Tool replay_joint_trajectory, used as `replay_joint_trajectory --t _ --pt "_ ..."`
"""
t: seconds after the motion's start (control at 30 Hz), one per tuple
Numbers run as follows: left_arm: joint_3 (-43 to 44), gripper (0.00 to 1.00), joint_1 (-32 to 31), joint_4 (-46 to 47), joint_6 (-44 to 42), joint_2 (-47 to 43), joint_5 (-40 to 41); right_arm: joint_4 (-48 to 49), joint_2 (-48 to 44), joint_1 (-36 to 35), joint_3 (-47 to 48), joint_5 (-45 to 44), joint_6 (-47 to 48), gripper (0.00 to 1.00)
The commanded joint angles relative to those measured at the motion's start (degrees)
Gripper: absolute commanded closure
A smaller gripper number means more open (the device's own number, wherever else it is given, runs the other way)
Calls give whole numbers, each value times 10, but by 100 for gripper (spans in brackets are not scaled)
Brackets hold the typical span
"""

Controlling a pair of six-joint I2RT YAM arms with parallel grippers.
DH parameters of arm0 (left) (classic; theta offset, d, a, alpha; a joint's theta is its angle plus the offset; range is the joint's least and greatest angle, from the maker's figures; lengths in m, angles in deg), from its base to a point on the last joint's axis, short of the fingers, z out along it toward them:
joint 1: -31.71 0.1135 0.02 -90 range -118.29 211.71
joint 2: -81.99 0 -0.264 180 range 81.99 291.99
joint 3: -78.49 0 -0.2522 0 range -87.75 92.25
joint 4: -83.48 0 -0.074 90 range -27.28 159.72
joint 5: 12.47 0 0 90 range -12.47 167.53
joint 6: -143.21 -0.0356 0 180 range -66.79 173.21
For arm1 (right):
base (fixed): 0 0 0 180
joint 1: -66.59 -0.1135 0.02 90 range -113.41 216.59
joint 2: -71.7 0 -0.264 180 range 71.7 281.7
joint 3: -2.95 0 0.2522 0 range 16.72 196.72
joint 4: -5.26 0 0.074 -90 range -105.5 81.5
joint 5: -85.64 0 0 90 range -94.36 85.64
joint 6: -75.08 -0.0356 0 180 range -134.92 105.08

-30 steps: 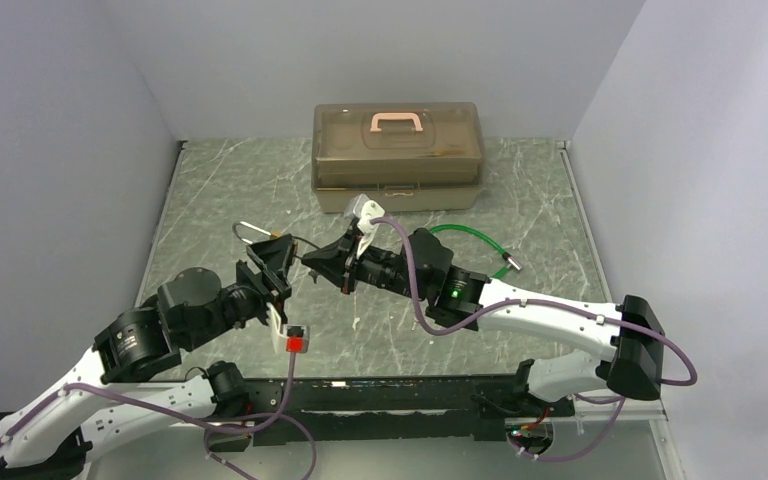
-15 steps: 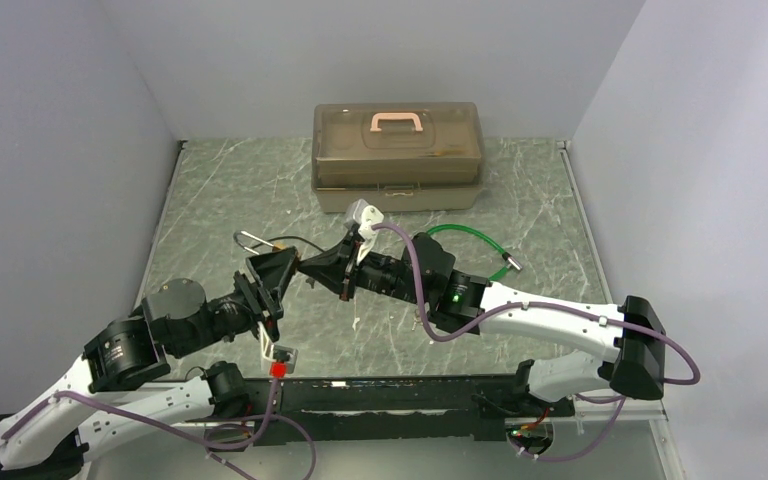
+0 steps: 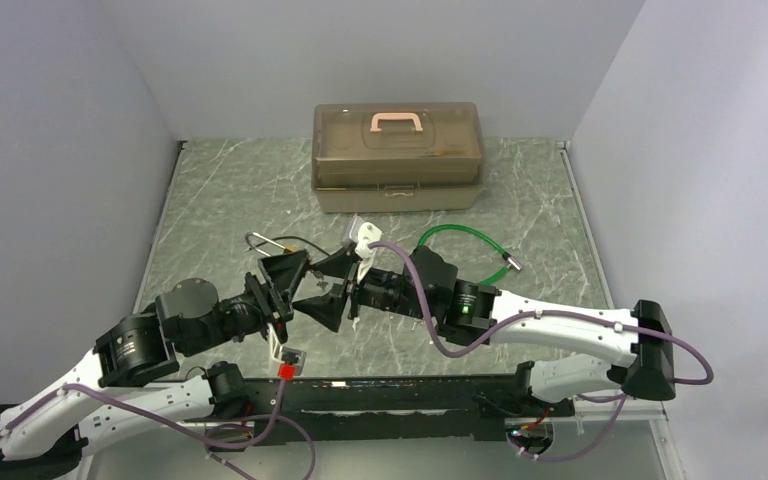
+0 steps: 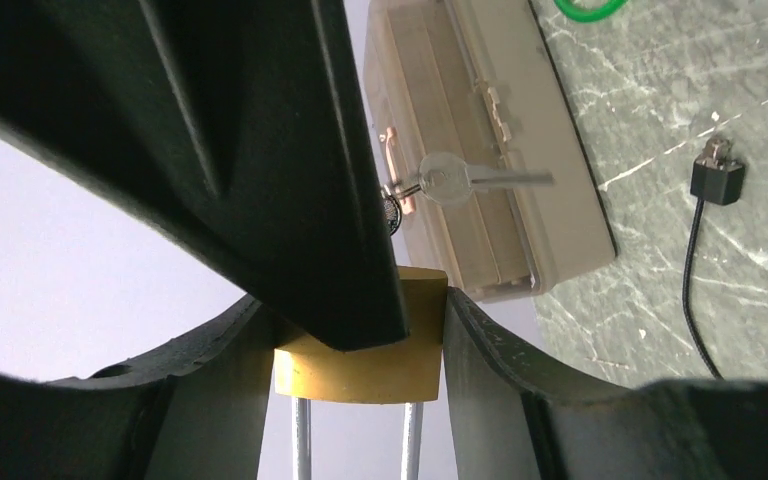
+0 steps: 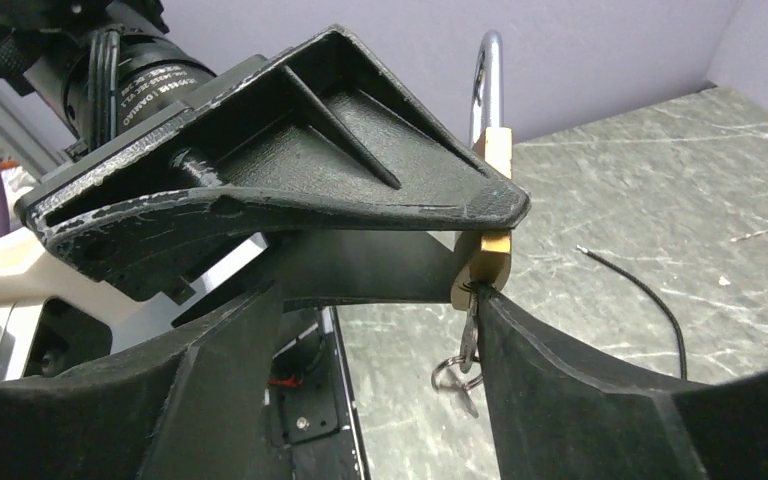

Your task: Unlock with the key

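A brass padlock with a steel shackle is clamped between the fingers of my left gripper, above the table. From overhead the padlock sits at the tip of the left gripper. A key sticks in the padlock's underside, and a ring with a second key hangs from it. My right gripper stands open around the key, with one finger right beside it. From overhead the right gripper faces the left one.
A brown translucent toolbox with a pink handle stands at the back. A green cable loop lies to the right of the grippers. A thin black cable with a small plug lies on the table. A black rail runs along the near edge.
My right gripper has opened and let go of the key, which stays in the padlock. Both grippers have shifted a little toward the near edge.
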Motion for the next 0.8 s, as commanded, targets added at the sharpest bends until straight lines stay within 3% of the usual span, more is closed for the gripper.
replay_joint_trajectory --t 0.0,0.17,0.5,0.77 --pt "2 100 -34 109 -7 24 -163 1 -17 -5 32 -19 8 26" --pt "5 100 -34 100 -11 23 -161 -36 -1 -5 58 -79 34 25" --pt "-5 100 -34 94 -22 9 -152 -96 6 5 101 -115 65 28" --pt "-6 100 -34 94 -15 6 -138 -126 -78 14 67 -65 66 30"
